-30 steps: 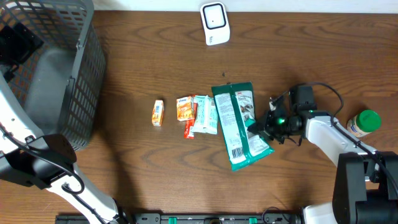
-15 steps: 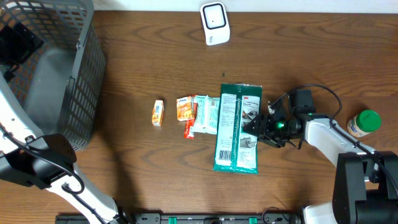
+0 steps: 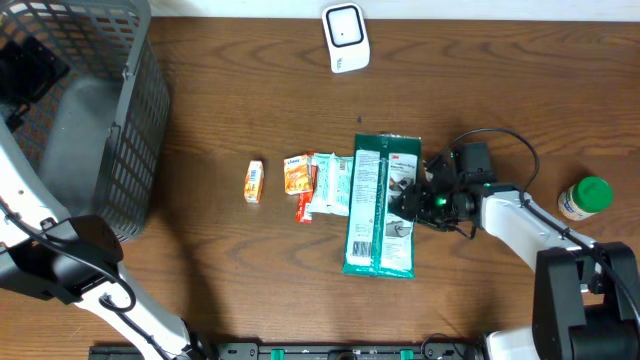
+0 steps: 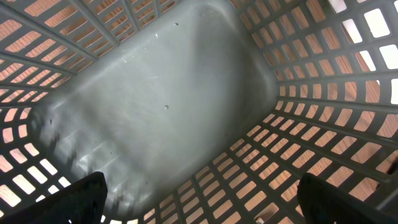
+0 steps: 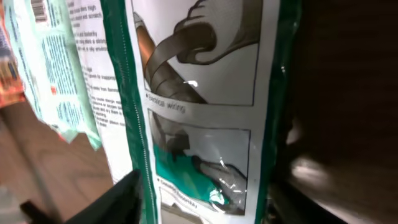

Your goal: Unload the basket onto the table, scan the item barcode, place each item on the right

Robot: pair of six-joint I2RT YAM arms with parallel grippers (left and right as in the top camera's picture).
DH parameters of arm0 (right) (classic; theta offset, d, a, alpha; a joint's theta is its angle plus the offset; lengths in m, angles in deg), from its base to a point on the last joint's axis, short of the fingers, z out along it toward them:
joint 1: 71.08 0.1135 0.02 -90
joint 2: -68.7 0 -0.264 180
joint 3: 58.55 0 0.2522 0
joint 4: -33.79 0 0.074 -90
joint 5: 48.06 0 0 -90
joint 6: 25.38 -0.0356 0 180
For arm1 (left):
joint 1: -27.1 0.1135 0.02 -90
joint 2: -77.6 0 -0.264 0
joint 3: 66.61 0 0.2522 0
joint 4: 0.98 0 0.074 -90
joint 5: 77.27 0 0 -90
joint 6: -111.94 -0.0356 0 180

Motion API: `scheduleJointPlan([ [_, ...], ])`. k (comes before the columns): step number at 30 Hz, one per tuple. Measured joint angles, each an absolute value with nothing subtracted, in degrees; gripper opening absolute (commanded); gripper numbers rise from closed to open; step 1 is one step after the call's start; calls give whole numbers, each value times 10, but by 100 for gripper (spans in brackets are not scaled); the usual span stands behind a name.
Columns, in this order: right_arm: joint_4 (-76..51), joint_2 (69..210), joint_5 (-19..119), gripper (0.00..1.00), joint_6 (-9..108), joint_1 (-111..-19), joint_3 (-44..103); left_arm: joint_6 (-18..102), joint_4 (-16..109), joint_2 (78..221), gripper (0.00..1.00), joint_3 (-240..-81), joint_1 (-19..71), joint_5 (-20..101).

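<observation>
— Where do we see the pack?
— The green-and-white pack (image 3: 380, 205) lies flat on the surface (image 3: 500, 90), below the white scanner (image 3: 345, 38) and well apart from it. Its left edge sits right against a row of small packets (image 3: 318, 185).
— And our right tool (image 3: 418, 200)?
— At the pack's right edge. From the wrist we see a dark finger on each side, with the pack's printed face between them — whether they press on it, we cannot tell.
— The left tool (image 4: 199, 208)?
— Inside the grey basket (image 3: 140, 150), jaws spread wide and holding nothing.
— Anything else?
— A green-capped bottle (image 3: 585, 197) stands far right, and one orange packet (image 3: 254, 182) lies apart.
</observation>
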State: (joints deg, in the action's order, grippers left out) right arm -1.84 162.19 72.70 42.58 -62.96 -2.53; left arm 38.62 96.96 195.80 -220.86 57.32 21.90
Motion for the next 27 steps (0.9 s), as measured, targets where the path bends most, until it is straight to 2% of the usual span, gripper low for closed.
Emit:
scheduleJointPlan([
  [2,-12,1622,721,45,420,-622,-28,386,970,1958,98,-2209,573,219],
  [5,2,1622,714,18,413,-609,-31,386,970,1958,98,-2209,573,219],
  [6,5,1622,714,6,414,-605,-31,386,970,1958,98,-2209,573,219],
  [7,9,1622,713,1,410,-601,-31,386,970,1958,98,-2209,573,219],
  [15,53,1620,777,1,426,-606,-33,386,970,1958,98,-2209,573,219],
  [27,27,1548,984,1,488,-709,-33,386,969,1958,98,-2209,573,219],
])
